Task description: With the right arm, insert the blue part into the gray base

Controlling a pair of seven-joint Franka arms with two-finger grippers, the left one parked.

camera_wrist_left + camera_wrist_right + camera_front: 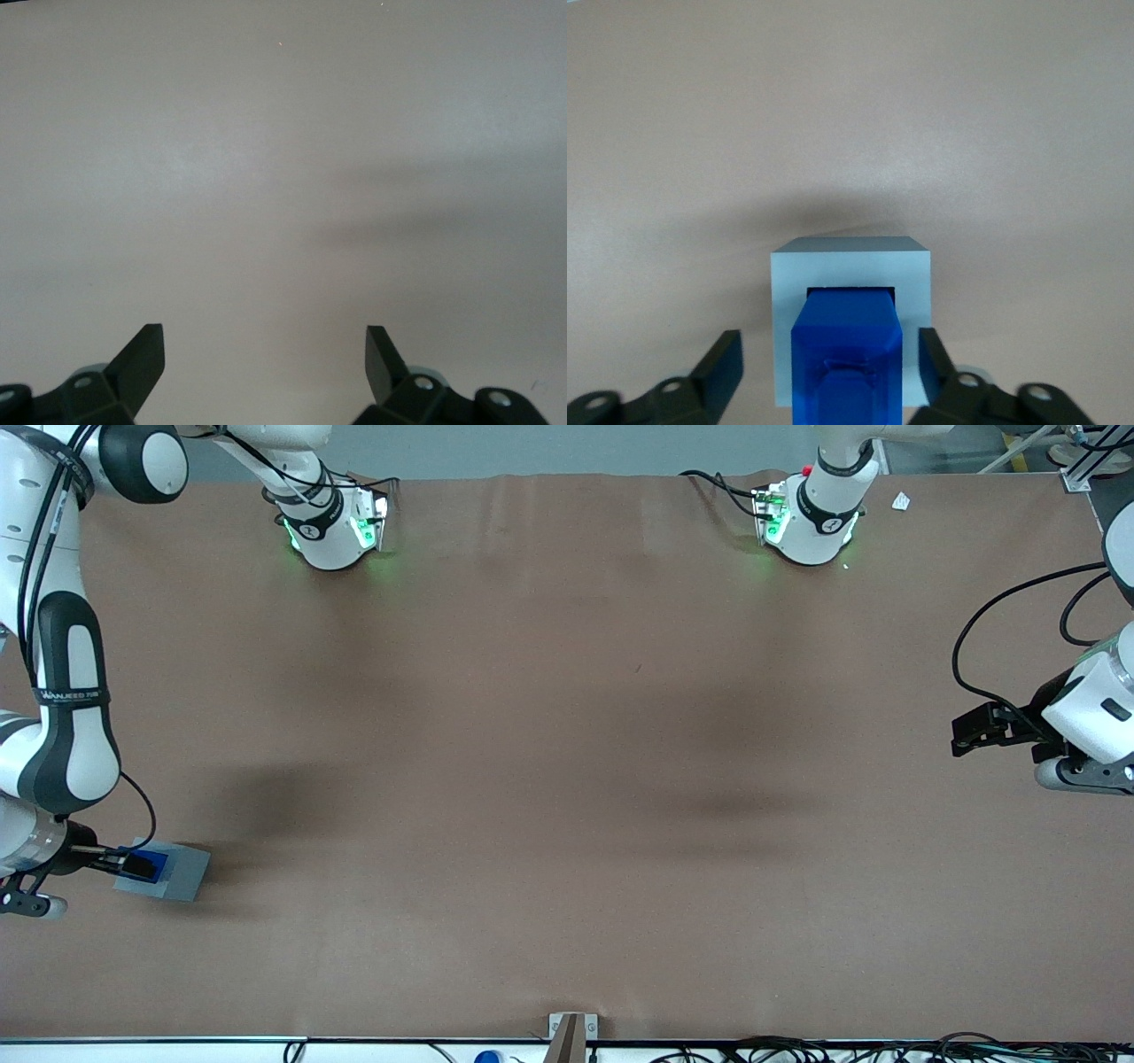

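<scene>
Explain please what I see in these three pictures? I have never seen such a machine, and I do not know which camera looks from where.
The front view looks over a brown table. The white jointed machine at its edge is the right arm, a robot. Its gripper, the grasping end, is over the gray base, a block with a square recess. The blue part sits in that recess. The right wrist view comes from a camera on that arm: the gripper's fingers stand open, apart from the blue part in the gray base. Nothing is held. The left wrist view shows another, parked arm's fingers and bare table.
</scene>
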